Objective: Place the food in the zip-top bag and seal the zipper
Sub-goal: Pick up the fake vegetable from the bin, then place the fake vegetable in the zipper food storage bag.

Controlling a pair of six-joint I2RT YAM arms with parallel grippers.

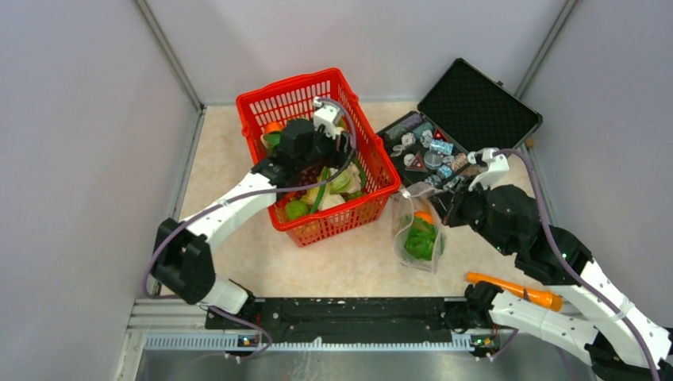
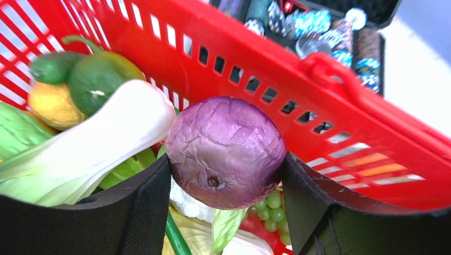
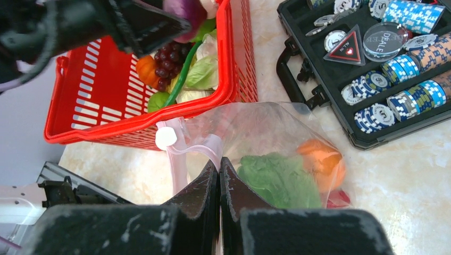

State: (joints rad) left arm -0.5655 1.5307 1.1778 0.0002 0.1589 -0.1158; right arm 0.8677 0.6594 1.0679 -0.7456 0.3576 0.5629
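Though its wrist hides the left jaws over the red basket (image 1: 295, 89) in the top view, the zip-top bag (image 1: 418, 234) sits on the tabletop (image 1: 238, 182) just beside it. Left wrist: the left gripper (image 2: 226, 170) clamps a purple onion (image 2: 226, 141) near the basket wall. Right wrist: the right gripper (image 3: 219, 167), jaws closed, pinches the bag mouth by the zipper (image 3: 189, 150); the lettuce (image 3: 276, 180) inside is partly hidden.

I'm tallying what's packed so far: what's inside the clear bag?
In the bag: green lettuce, an orange piece beside it, and a red sliver at the bag's edge. Anything beneath the lettuce is covered.
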